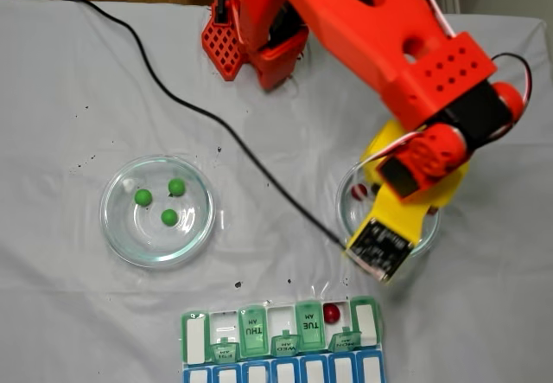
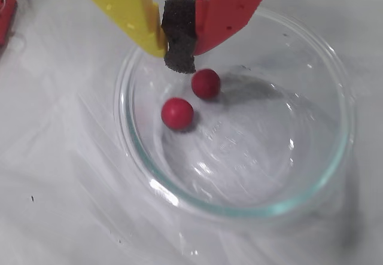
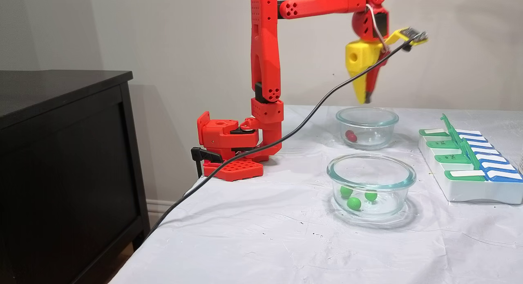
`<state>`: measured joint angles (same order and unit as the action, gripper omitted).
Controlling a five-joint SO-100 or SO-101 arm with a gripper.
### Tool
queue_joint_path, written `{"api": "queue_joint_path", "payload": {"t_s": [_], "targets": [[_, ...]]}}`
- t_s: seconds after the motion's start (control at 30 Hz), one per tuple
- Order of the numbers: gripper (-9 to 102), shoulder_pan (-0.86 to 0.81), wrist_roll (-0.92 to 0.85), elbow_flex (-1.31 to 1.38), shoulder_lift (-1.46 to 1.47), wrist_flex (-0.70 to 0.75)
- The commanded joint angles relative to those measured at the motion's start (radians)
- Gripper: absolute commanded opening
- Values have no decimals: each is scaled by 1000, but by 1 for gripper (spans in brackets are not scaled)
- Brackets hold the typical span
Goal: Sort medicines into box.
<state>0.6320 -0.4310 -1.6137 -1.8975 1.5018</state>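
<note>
My gripper [image 2: 179,49] is shut, its yellow and red fingers pressed on a black foam pad with nothing held. It hangs above the right glass dish [image 3: 367,113], tips [image 3: 366,99] clear of the rim. Two dark red medicines [image 2: 206,84] [image 2: 178,113] lie on that dish's floor just below the tips. In a fixed view three green medicines [image 1: 143,197] [image 1: 176,187] [image 1: 169,217] lie in the left glass dish [image 1: 112,227]. The box [image 1: 194,327] sits at the table's front edge, green lids raised, and one red medicine [image 1: 331,314] rests in an open compartment.
A black cable [image 1: 216,124] runs across the white cloth to the wrist camera. The arm's red base [image 3: 233,145] stands at the table's back edge. A dark cabinet [image 3: 61,153] stands beside the table.
</note>
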Motion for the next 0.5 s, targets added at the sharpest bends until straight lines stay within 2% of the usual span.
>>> {"api": "queue_joint_path", "payload": {"t_s": [0.0, 0.13, 0.47], "targets": [[4, 2, 44, 0, 11, -38], [11, -9, 95, -20, 57, -74], [14, 23, 144, -17, 189, -51]]}}
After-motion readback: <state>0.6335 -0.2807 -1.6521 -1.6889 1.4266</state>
